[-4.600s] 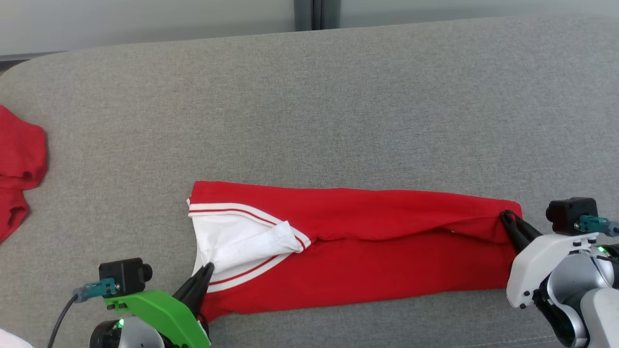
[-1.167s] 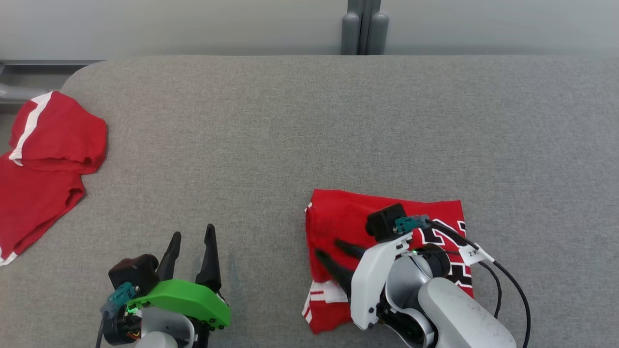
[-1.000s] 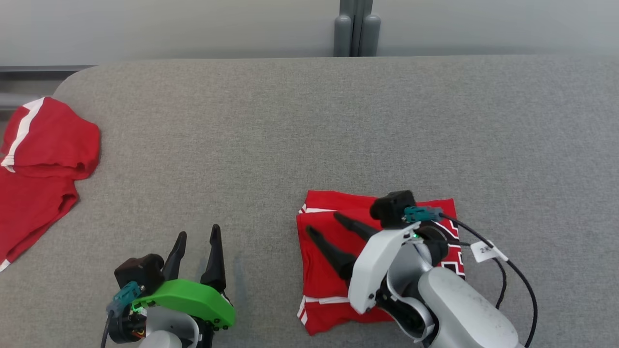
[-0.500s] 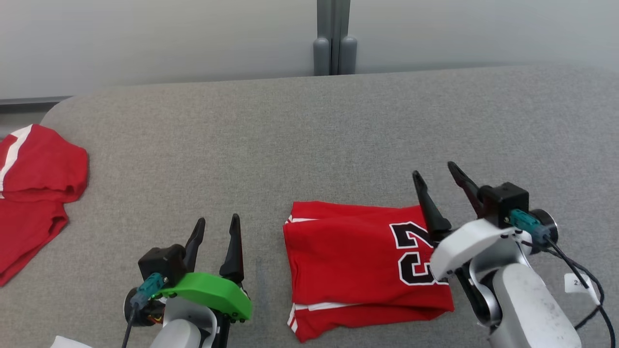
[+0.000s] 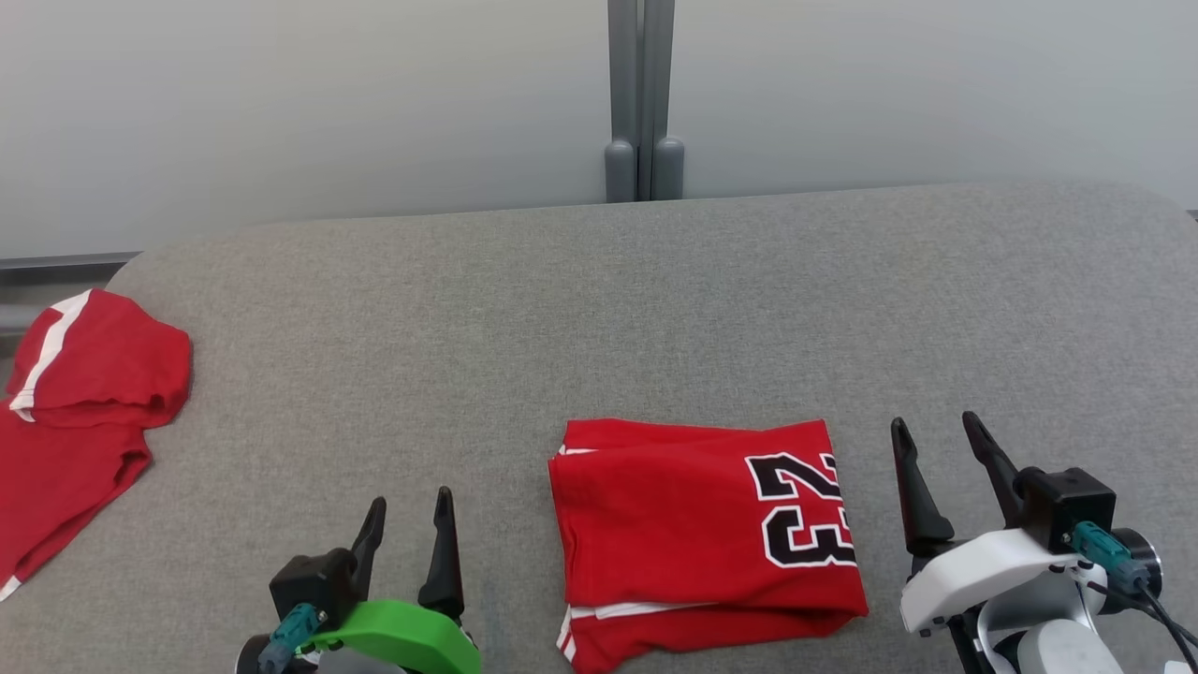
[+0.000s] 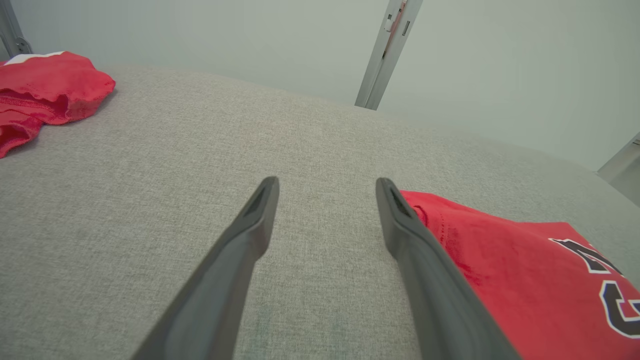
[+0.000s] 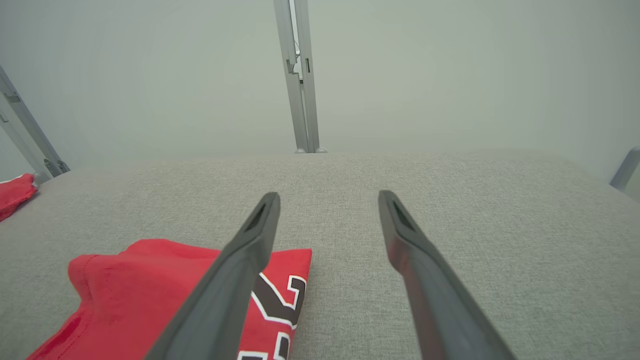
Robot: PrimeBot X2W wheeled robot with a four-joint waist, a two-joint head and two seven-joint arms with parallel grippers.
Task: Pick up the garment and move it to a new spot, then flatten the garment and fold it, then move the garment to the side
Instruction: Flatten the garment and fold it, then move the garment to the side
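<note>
Fold looks done on garment (image 5: pixel 697 534); left gripper (image 5: pixel 408 501) and right gripper (image 5: pixel 934 423) wide open, empty. Pinch both side edges through all layers, slide sideways low, avoid unfolding.

The folded red garment (image 5: pixel 693 534) bears the number 23 (image 5: pixel 800 510) in black digits with a white outline. It sits on the garment's right part and is turned sideways in the head view. In the left wrist view the same digits (image 6: pixel 610 295) are cut off at the picture's right edge. In the right wrist view they (image 7: pixel 280 300) are partly hidden.
</note>
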